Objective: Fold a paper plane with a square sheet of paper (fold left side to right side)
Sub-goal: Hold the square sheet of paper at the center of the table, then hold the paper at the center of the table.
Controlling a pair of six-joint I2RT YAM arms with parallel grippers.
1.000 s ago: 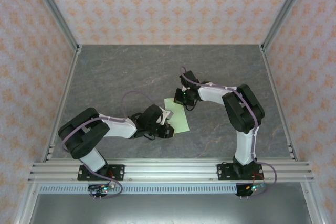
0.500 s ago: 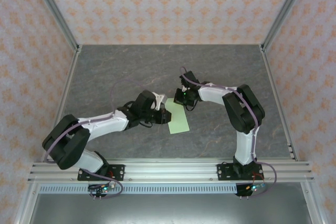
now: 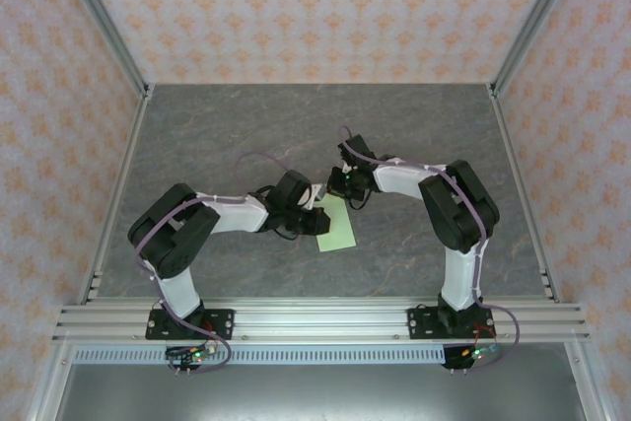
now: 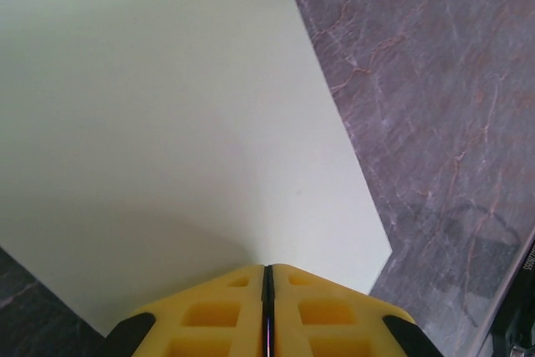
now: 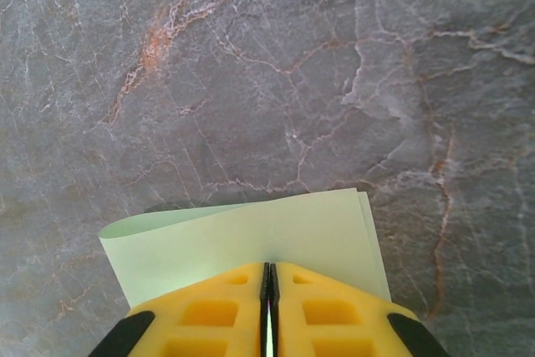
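The square sheet of paper [image 3: 338,232] lies on the grey marbled table as a pale green rectangle, folded over with two layers showing at its far edge [image 5: 251,232]. My left gripper [image 3: 316,216] is shut, its yellow fingertips [image 4: 226,290] down on the paper's left side; in the left wrist view the sheet [image 4: 167,123] spreads out flat ahead of the left gripper [image 4: 267,269]. My right gripper [image 3: 333,191] is shut too, and in its wrist view the right gripper [image 5: 268,267] has its tips resting on the paper's far end, with the left edge slightly bowed up.
The grey marbled tabletop [image 3: 246,135] is fenced by aluminium rails [image 3: 315,320] at the near edge and patterned walls on three sides. Both arms reach in toward the middle, their elbows out to either side.
My left gripper swept from the paper's near left corner up along its left side and now sits mid-edge. The folded sheet lies as before. The right gripper has hardly moved.
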